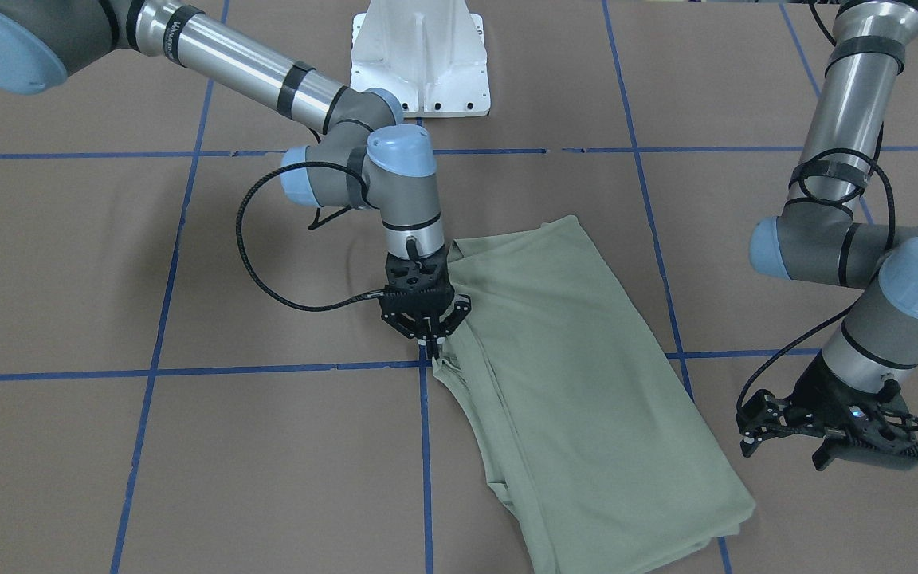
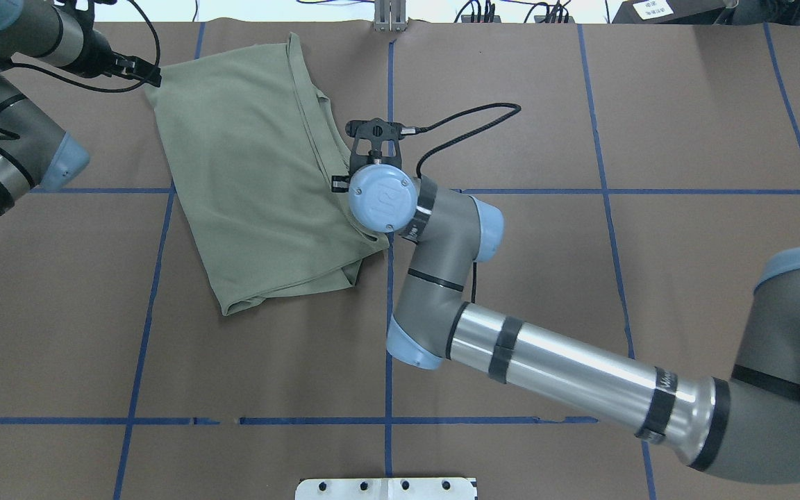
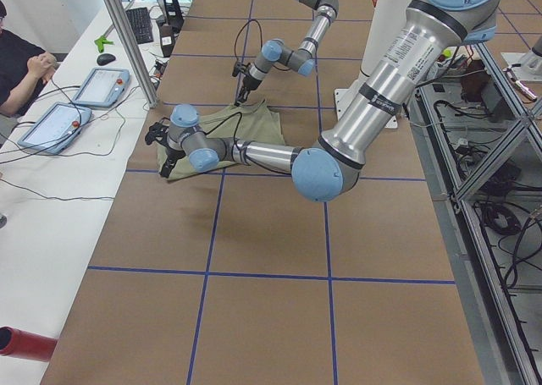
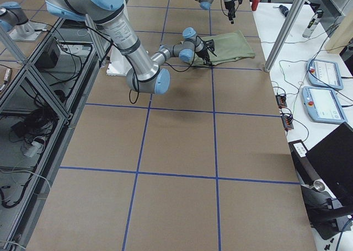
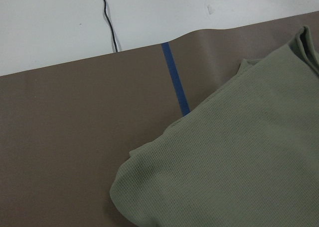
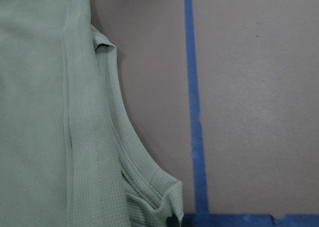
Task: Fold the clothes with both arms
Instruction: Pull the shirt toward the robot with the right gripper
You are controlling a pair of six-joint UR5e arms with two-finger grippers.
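Here, right pincer nips an edge of the folded shirt on the desk; left pincer hovers apart, gap unclear.

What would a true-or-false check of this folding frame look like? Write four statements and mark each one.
1. The shirt lies folded into a long panel, with no sleeve spread out. True.
2. The left end effector grips a corner of the shirt. False: it hangs open beside the shirt, apart from it, over bare table.
3. The right end effector is at the shirt's edge, close to a crossing of blue tape. True.
4. The shirt lies on the robot's right half of the table. False: in the overhead view it lies to the left of the centre tape line.
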